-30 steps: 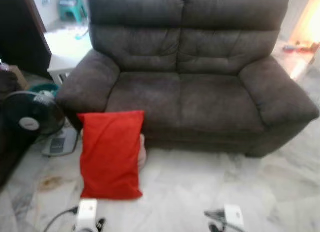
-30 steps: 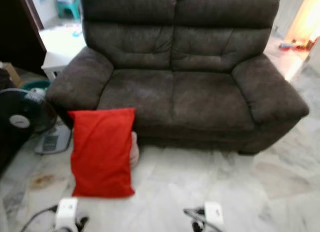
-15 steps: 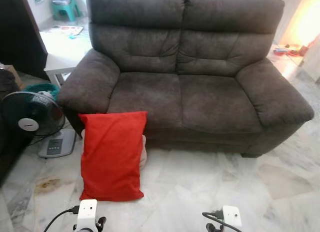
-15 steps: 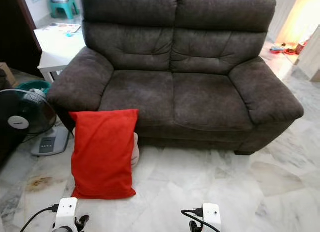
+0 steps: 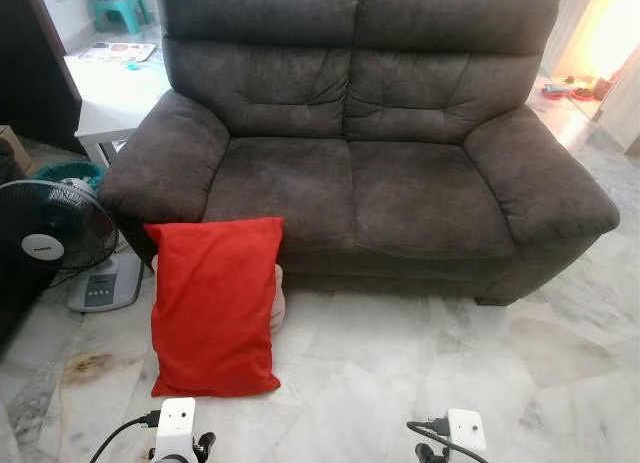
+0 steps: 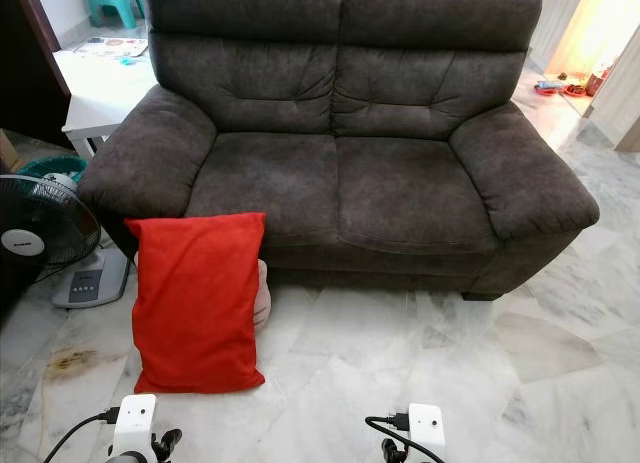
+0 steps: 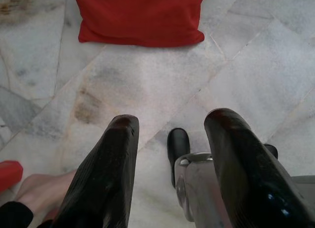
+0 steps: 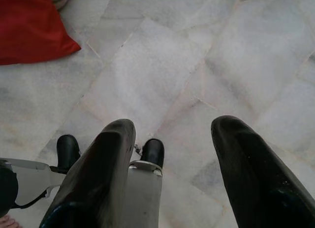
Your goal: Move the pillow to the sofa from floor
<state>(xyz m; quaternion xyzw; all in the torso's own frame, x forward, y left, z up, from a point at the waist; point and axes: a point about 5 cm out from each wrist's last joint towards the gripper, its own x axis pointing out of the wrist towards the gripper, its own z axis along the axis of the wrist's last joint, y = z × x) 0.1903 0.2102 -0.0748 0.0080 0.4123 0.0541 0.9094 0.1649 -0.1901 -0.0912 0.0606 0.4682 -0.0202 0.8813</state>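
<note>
One red pillow [image 5: 215,305] stands on the marble floor [image 5: 400,363], its top edge leaning against the front of the sofa [image 5: 360,133] below the left seat. A second, pale cushion [image 5: 281,295] peeks out behind its right edge, also on the floor. The sofa is a single dark brown two-seater with two back cushions, two seat cushions and two padded arms; nothing lies on its seats.

To the left of the sofa there is one black fan [image 5: 55,228] on a grey base, one teal basket [image 5: 68,172] behind it, and one white table [image 5: 110,93] farther back with a paper on top. One teal stool [image 5: 118,1] stands at the far left. At the far right, a doorway glows orange.

Both arms hang low at the near edge, well apart from the pillow. The left gripper [image 7: 170,127] hovers over bare floor with its two black fingers spread, holding nothing; the pillow's lower edge lies beyond it. The right gripper [image 8: 172,127] is likewise spread and empty over the tiles, with a corner of the pillow off to one side. A person's bare foot [image 7: 42,186] shows near the left gripper.
</note>
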